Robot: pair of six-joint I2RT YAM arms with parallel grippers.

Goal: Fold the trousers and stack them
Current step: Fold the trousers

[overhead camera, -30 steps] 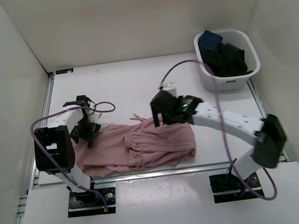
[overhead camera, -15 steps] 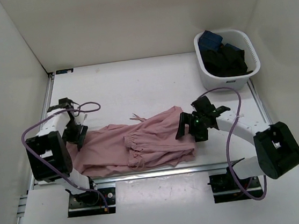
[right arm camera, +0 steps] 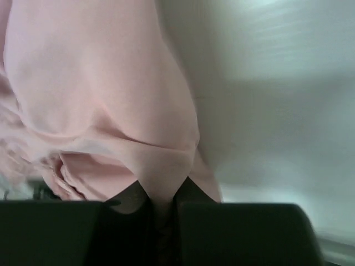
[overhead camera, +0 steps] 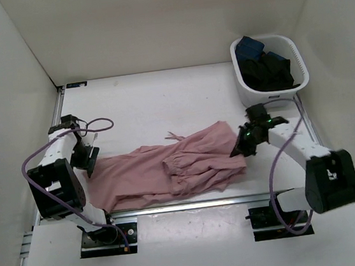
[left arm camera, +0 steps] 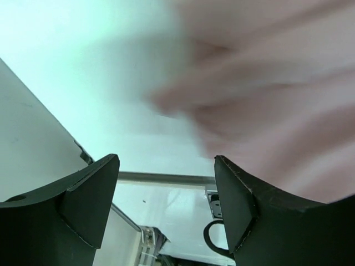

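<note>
Top view: the trousers (overhead camera: pixel 168 166) lie stretched across the lower middle of the counter (overhead camera: pixel 161 99), running from the lower left toward the centre right. The fabric is wrinkled. The gathered waist is bunched near the middle, and a drawstring end (overhead camera: pixel 174 135) trails off the upper edge.

Right arm (overhead camera: pixel 291 142): the right jaws are at the right end of the garment, right of centre in the top view. In the right wrist view, pink cloth is pinched between them at bottom centre. They are clenched on the trousers, and the fabric fans up and to the left from the grip.

Left arm (overhead camera: pixel 58 153): the left jaws sit at the left end of the garment, at the left of the top view. In the left wrist view they are spread apart with nothing between them. Blurred pink fabric fills the upper right of that view; contact with it cannot be determined.

A white basket (overhead camera: pixel 269 97) stands at the upper right of the counter, well apart from the trousers, holding dark garments (overhead camera: pixel 273 67).
</note>
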